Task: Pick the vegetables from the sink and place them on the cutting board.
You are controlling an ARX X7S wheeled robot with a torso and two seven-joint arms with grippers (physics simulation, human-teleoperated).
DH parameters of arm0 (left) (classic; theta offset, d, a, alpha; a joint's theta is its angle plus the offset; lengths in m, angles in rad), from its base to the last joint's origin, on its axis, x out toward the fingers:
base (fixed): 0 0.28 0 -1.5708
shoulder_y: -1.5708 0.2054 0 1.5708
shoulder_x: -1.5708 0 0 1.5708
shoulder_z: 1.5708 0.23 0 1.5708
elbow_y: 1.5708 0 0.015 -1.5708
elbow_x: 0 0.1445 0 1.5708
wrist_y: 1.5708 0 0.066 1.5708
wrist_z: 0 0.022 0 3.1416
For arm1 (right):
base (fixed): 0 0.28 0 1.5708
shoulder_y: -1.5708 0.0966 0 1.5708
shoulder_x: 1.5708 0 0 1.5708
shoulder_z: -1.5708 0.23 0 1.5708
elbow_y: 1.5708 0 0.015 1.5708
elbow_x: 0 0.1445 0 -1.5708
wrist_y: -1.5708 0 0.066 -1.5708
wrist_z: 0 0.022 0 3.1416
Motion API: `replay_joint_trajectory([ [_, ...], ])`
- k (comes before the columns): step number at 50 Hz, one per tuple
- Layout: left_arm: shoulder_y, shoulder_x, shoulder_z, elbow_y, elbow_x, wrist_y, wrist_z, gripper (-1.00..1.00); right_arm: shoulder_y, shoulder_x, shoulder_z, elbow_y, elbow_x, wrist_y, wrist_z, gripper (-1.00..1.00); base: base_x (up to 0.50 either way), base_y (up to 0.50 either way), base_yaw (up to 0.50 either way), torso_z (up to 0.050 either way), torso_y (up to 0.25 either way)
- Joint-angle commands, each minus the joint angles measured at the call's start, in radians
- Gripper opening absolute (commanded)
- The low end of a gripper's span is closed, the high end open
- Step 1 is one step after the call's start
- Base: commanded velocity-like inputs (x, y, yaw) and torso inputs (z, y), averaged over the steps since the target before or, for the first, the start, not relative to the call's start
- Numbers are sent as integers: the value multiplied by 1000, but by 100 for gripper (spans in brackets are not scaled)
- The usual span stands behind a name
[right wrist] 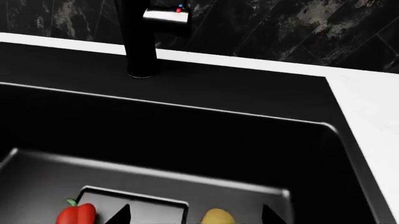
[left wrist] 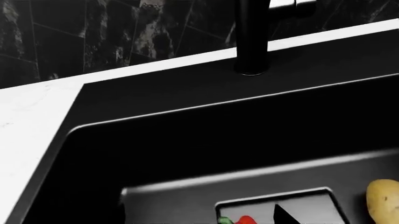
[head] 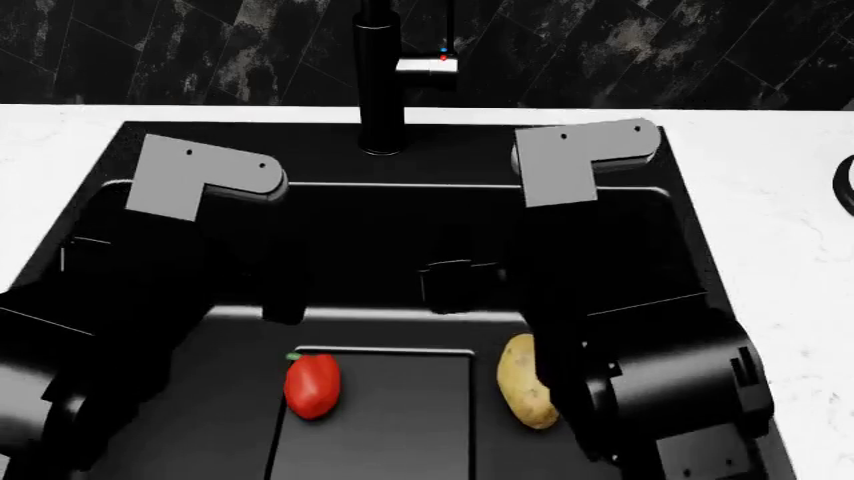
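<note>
The red bell pepper [head: 312,386] with a green stem and the yellowish potato [head: 526,381] lie on the floor of the black sink [head: 160,160], apart from each other. In the left wrist view the pepper [left wrist: 245,220] peeks in at the edge beside one dark fingertip [left wrist: 283,215] of my left gripper [left wrist: 199,220], above the sink floor. My right gripper [right wrist: 194,216] is open, its fingertips [right wrist: 121,214] wide apart, with the potato [right wrist: 218,217] seen between them farther down. Neither gripper holds anything. The cutting board is out of view.
A black faucet [head: 380,80] stands at the sink's back rim. A rectangular drain plate [head: 387,420] lies on the sink floor between the vegetables. White countertop [head: 787,250] surrounds the sink, with a dark round object [head: 846,185] at its right edge. Both black arms reach over the basin.
</note>
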Motion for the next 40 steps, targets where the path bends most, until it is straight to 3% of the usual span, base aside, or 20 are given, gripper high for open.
replay_joint_trajectory([
  [1,2,8,20,6,-39,5,-20,100,-29,-8,-27,66,-19,-99,-54,100,0,0,0,0,0],
  [40,45,-16,92,0,-105,26,-68,100,-96,15,-62,15,-3,-105,-62,100,88,0,0,0,0],
])
